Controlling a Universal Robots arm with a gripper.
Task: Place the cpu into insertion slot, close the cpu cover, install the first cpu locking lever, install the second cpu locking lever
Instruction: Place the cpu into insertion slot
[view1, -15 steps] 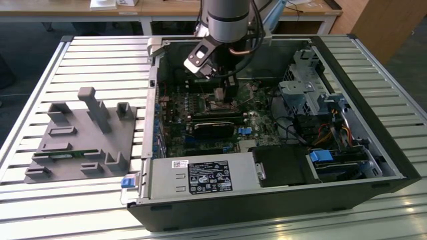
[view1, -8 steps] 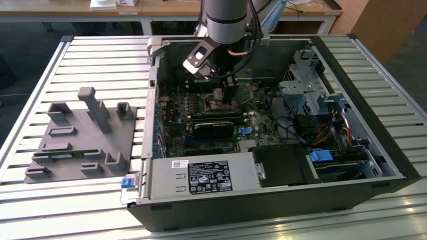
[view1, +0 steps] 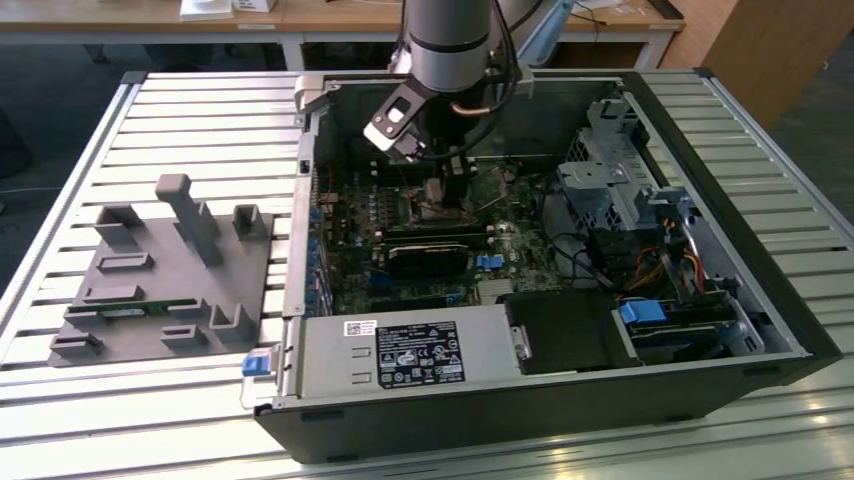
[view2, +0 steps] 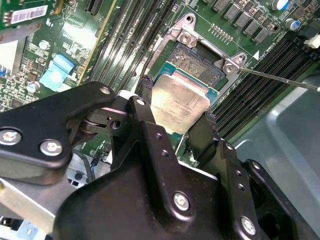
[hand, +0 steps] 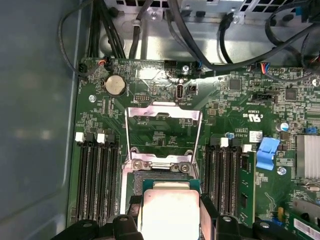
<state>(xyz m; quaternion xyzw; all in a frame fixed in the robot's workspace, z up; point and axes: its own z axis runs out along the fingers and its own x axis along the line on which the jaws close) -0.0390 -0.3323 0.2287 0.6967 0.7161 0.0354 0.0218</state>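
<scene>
A: Exterior view?
B: Hand (view1: 455, 188) low inside the open computer case (view1: 534, 425) on the bench (view1: 80, 150).
A: Second wrist view?
B: Hand clamped on the chip (view2: 177, 97), just over the socket (view2: 197, 60). Looks unseated.
A: First wrist view?
B: Cover (hand: 162, 113) stands open. Seating, closing and both levers not yet done.

Black label (view1: 418, 355) on power supply (view1: 334, 372): white symbols and fine print, too small for me to read. White barcode sticker (view1: 362, 327) just beside it, same housing. Second wrist view: barcode strip (view2: 27, 15) on green board (view2: 80, 35), digits illegible. First wrist view: white silkscreen marks (hand: 255, 116) on board, small white sticker (hand: 256, 136) near them, unreadable.
</scene>
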